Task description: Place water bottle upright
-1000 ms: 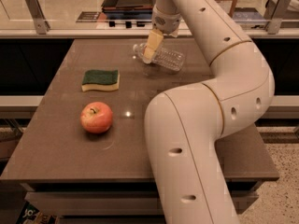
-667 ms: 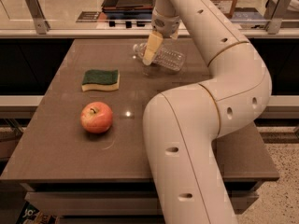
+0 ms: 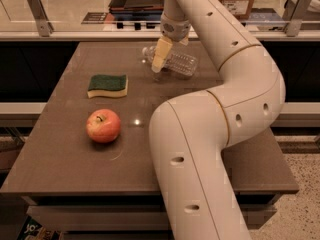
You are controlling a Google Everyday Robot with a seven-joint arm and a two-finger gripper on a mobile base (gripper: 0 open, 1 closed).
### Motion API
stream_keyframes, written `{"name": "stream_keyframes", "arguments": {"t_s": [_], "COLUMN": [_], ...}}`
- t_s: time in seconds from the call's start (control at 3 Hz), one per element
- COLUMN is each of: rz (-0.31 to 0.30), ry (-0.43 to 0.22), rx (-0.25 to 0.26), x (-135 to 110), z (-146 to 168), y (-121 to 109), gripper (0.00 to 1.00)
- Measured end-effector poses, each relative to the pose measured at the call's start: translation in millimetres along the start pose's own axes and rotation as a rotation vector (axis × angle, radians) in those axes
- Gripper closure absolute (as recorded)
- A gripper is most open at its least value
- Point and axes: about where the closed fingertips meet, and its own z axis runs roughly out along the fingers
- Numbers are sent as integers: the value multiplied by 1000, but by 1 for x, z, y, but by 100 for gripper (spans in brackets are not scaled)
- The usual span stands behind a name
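The water bottle (image 3: 177,62) is clear ribbed plastic. It lies on its side at the far middle of the brown table (image 3: 65,159), with its neck end pointing left. My gripper (image 3: 158,59) hangs down from the white arm (image 3: 225,99) right at the bottle's neck end and partly covers it. The cap shows just left of the gripper, and no label is seen.
A green and yellow sponge (image 3: 107,85) lies left of the bottle. A red apple (image 3: 103,126) sits nearer the front left. My arm's large lower link takes up the table's middle and front right. A counter with a metal rail (image 3: 40,14) runs behind the table.
My gripper has dropped slightly at the bottle's neck end. The bottle, sponge and apple have not moved.
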Motion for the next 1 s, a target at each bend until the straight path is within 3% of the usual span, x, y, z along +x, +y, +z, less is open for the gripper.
{"name": "stream_keyframes", "arguments": {"t_s": [0.33, 0.67, 1.0], "rz": [-7, -7, -8], "ry": [13, -17, -37], "rx": [-16, 3, 16], "x": [0, -9, -16], "z": [8, 12, 16], "y": [3, -2, -6], "gripper": [0, 17, 42]}}
